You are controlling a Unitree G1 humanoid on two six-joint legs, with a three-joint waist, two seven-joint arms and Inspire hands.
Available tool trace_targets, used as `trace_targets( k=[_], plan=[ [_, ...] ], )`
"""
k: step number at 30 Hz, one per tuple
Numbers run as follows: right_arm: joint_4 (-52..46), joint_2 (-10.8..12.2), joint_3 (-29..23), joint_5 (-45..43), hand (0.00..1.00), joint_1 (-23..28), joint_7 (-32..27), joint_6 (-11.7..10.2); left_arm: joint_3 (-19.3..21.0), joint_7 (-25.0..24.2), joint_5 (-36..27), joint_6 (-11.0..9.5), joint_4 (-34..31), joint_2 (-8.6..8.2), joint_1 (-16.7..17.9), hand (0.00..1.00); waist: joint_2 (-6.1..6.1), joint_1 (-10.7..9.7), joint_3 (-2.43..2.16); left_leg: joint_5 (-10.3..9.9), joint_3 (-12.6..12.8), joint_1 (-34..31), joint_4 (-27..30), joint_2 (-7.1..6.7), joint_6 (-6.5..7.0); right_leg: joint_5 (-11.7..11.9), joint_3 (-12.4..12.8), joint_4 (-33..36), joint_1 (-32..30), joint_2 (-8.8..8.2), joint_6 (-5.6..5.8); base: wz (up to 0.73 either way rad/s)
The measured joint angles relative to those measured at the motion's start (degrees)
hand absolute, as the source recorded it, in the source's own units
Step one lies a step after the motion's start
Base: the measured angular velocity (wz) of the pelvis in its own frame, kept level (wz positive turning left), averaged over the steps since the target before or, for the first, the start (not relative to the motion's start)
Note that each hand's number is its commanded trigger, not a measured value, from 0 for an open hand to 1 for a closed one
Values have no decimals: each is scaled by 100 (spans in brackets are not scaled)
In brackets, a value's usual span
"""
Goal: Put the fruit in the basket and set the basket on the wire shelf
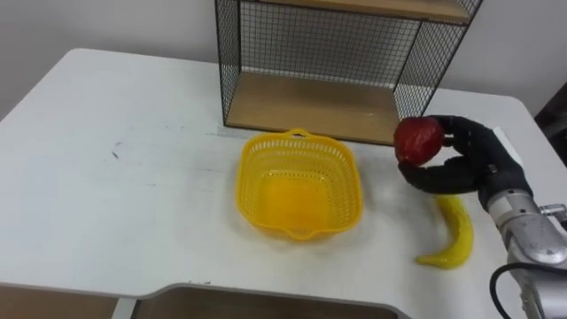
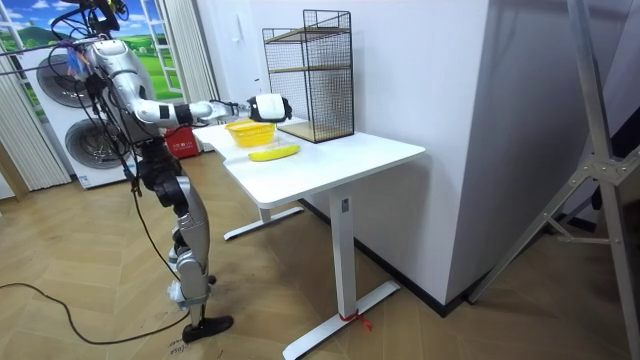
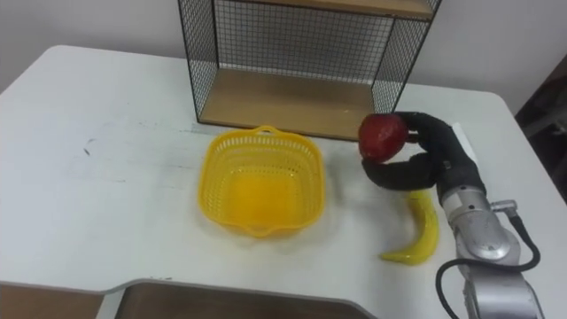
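Observation:
My right hand (image 1: 462, 159) is shut on a red apple (image 1: 418, 139), holding it above the table just right of the yellow basket (image 1: 299, 183). The same hand (image 3: 430, 155) and apple (image 3: 383, 136) show in the right eye view. The basket (image 3: 262, 180) is empty and sits on the white table in front of the wire shelf (image 1: 337, 53). A yellow banana (image 1: 452, 234) lies on the table below my right hand, to the right of the basket. In the room view I stand at the table's long front side with the right arm stretched over it toward the basket (image 2: 250, 131) and banana (image 2: 274, 152).
The wire shelf (image 3: 301, 62) has a wooden bottom board and an upper board, with its open front facing me. The table (image 1: 106, 195) has bare white surface to the left of the basket. A cut-out in the table's front edge (image 1: 266, 301) lies below the basket.

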Motion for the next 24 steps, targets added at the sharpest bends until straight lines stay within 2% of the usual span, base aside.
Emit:
trace_targets(
  k=[2,10,17,24],
  plan=[
    [-108,0,29,12,100,-3,-89,-95,0,0,0,-2,-2,1,-1,0,-2,20,1,0,2,0,2,-1,0,0,2,0,0,0,0,0],
    [-541,-1,101,-41,100,-2,-64,-83,2,1,51,-1,3,3,-159,0,4,27,-5,0,8,-14,-23,-2,0,-1,-17,14,-32,0,2,0],
    [-913,-7,420,-62,100,-3,181,-83,-9,11,75,-5,18,5,-235,0,-86,24,-36,1,11,-15,-52,-2,0,-2,-1,24,-55,1,3,0],
    [-996,-17,497,-518,100,-2,542,-74,-12,52,75,-4,55,3,-205,0,-86,23,-36,1,11,-30,-56,-2,0,-1,31,26,-61,2,3,0]
  ],
)
